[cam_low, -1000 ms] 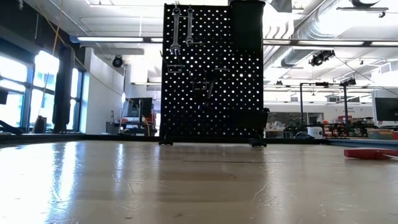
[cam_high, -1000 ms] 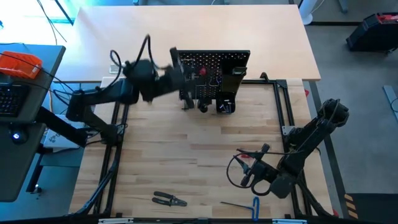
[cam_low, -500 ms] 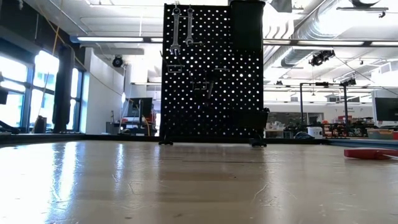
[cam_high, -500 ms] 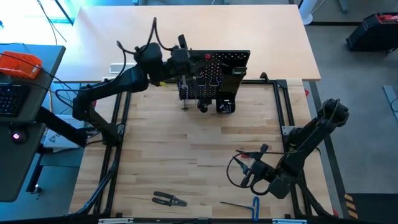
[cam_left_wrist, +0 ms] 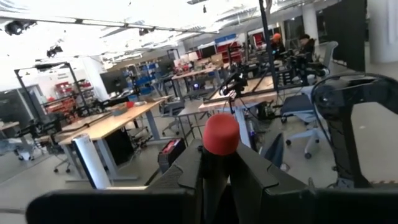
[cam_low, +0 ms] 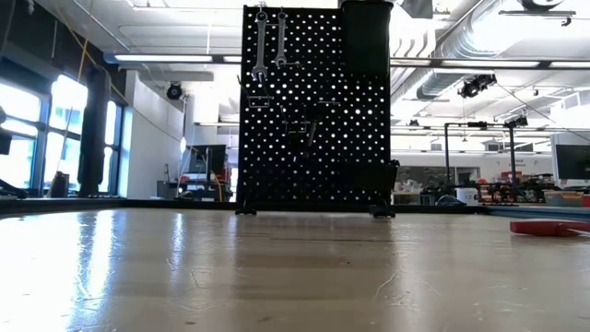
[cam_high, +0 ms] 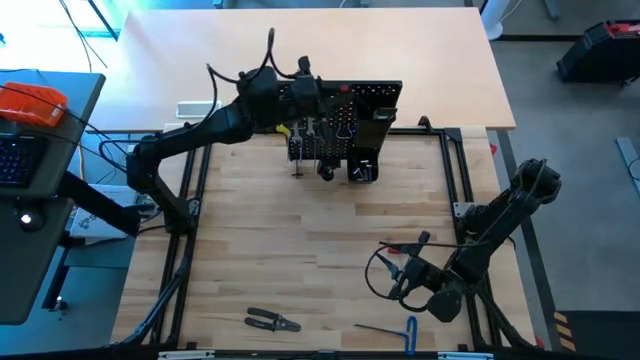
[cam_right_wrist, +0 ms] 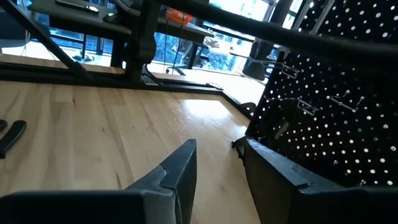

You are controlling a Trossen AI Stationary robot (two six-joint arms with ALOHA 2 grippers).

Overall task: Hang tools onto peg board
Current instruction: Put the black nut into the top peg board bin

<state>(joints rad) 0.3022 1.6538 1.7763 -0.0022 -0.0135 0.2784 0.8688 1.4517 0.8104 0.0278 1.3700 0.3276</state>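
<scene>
since the earlier frame the left arm has been swung further across, so that the left gripper (cam_high: 318, 96) is now placed over the top edge of the board (cam_high: 345, 118); nothing else has been shifted. in the left wrist view its fingers (cam_left_wrist: 252, 180) are seen pinched on a red-capped tool (cam_left_wrist: 221, 134), held upright between them, with the room beyond. two wrenches (cam_low: 269, 41) are hung at the board's upper corner on the left arm's side in the low view, and a black holder (cam_low: 366, 37) is fixed at the opposite upper corner. well in front of the board, near the table's (cam_high: 260, 250) front edge, pliers (cam_high: 272, 320) and a blue-handled hex key (cam_high: 392, 329) are left lying. the right gripper (cam_high: 408, 287) is parked well in front of the board toward the right, fingers (cam_right_wrist: 177, 168) spread with nothing between them, just beside a red-handled tool (cam_high: 399, 253).
</scene>
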